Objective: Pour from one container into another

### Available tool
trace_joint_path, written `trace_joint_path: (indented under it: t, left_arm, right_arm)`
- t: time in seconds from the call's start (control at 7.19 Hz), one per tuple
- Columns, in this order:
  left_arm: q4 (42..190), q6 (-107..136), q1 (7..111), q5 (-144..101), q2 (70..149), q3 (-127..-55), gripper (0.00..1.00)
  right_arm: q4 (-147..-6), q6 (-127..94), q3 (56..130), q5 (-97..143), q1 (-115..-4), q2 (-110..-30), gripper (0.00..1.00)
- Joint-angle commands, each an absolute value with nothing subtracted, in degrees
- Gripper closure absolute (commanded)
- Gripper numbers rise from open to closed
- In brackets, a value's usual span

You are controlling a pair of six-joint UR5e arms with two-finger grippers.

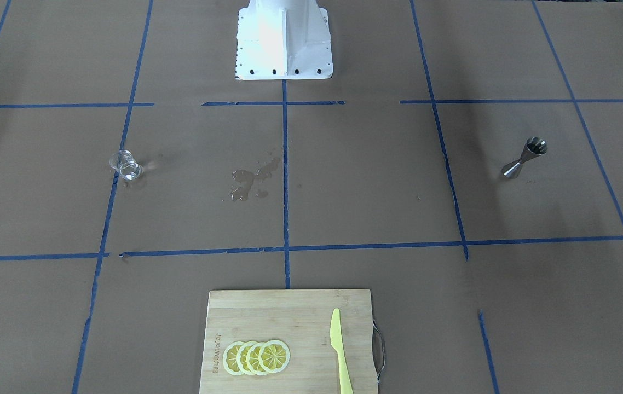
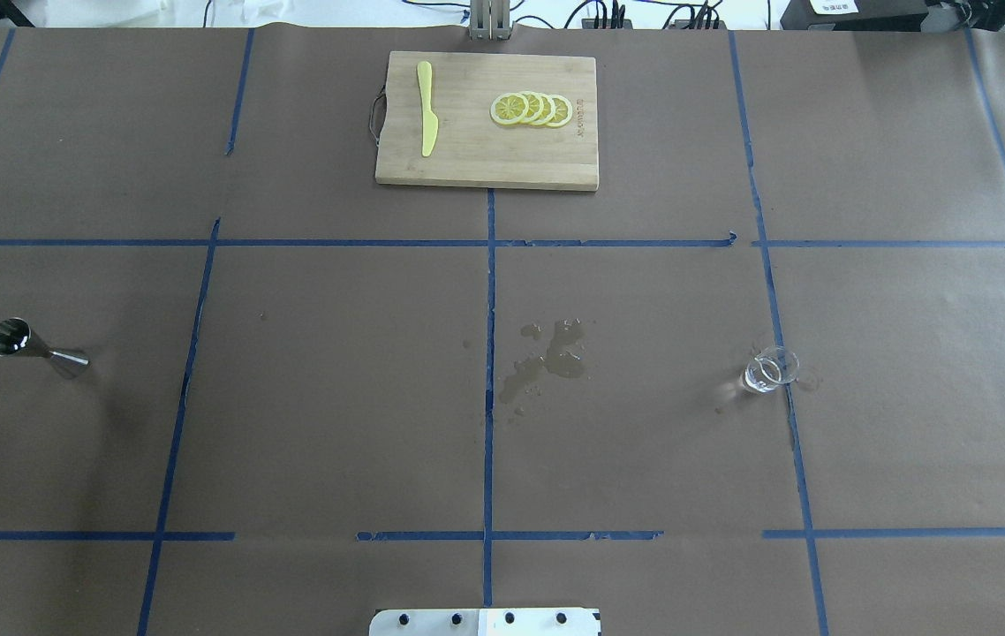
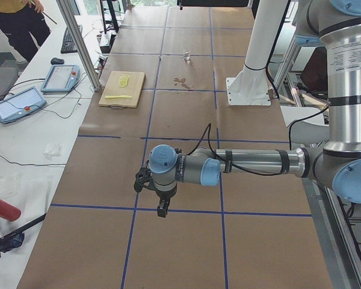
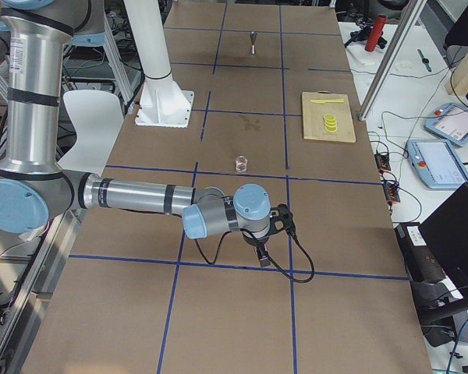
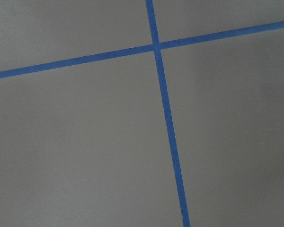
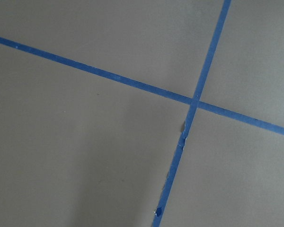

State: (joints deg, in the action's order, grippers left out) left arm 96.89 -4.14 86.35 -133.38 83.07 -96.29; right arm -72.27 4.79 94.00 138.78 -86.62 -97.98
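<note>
The clear glass cup stands upright on the brown paper on my right side, also seen in the front view and far off in the side views. The steel hourglass jigger stands upright far on my left. My left gripper hangs over a tape line at the table's near end, away from both. My right gripper hangs low at the opposite end. Whether either is open or shut I cannot tell. Both wrist views show only paper and blue tape.
A wet spill marks the paper between the two vessels. A bamboo cutting board at the far middle edge carries a yellow knife and lemon slices. The white robot base stands at my side.
</note>
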Motion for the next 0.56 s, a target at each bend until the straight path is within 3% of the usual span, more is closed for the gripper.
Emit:
trace_joint_path:
  t: [0.0, 0.42]
  left_arm:
    - [96.9, -4.4, 86.3, -132.7, 84.6, -96.7, 0.0]
    - [90.1, -4.4, 86.9, -132.8, 83.4, -98.7, 0.0]
  right_arm:
    - [-80.7, 5.0, 98.0, 141.5, -85.9, -97.5, 0.0]
    - [-93.1, 6.0, 102.9, 133.3, -81.8, -96.3, 0.0]
